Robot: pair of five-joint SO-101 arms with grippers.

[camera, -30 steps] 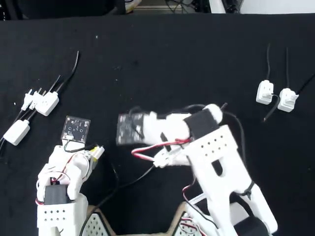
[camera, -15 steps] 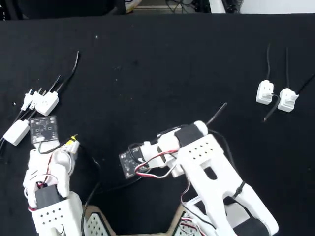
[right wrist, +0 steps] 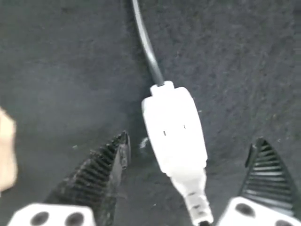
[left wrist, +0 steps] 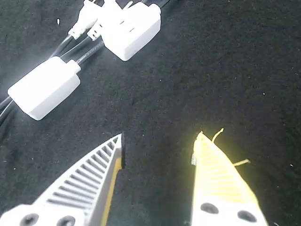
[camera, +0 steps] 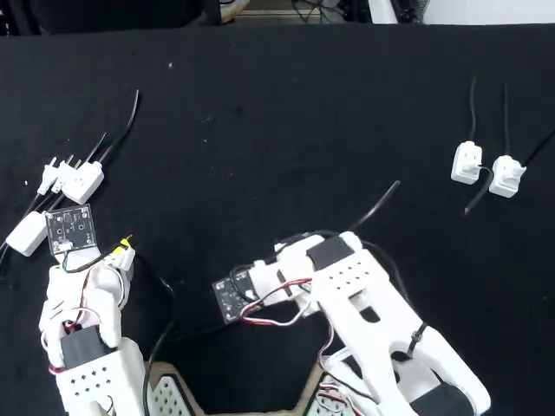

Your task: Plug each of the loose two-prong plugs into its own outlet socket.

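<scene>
- Black table [camera: 277,104], and at its left edge there's a huddle: upper white block [camera: 84,182], lower white block [camera: 29,232], small plugs [camera: 50,178] just beside the upper one.
- Far right, a white pair side by side [camera: 466,162], thin cords trailing.
- Front middle, a white plug [right wrist: 175,136] lies flat with its black cord [camera: 381,201].

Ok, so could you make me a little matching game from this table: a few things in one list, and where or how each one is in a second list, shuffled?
Things:
1. left pincer
2. right pincer
3. white plug
4. pair of white blocks

Places or states:
a. side by side near the table's right edge
b. open over bare black cloth
c. lying flat inside an open pincer
d. open around a plug

Pairs: 1-b, 2-d, 3-c, 4-a.
</scene>
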